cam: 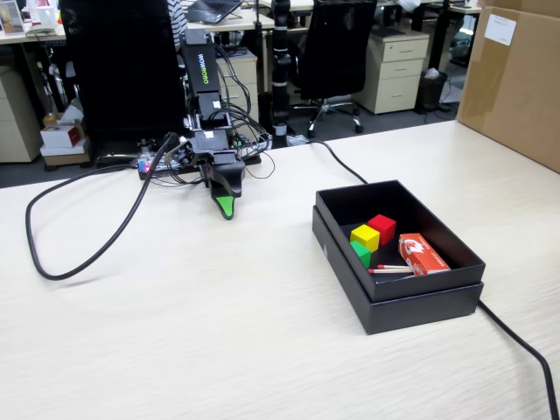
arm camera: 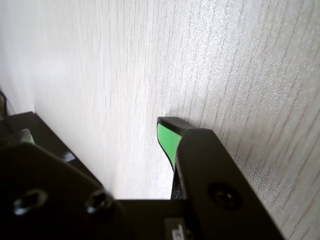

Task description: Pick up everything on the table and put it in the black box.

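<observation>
Black box (cam: 411,302) with yellow (cam: 366,236), red (cam: 381,227), partly hidden green cubes (cam: 360,253).

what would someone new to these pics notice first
Probably the shallow matte black cardboard box at the right of the fixed view, holding small yellow, red and green cubes beside a red-orange matchbox. Next, the black arm's gripper, its green-tipped jaws pointing down at the bare beige tabletop.

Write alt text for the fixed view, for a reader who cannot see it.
A black box on a beige table holds a yellow cube, a red cube, a green cube, a red-orange matchbox and matchsticks. To its left, the arm's gripper rests tip-down on bare tabletop, holding nothing.
</observation>
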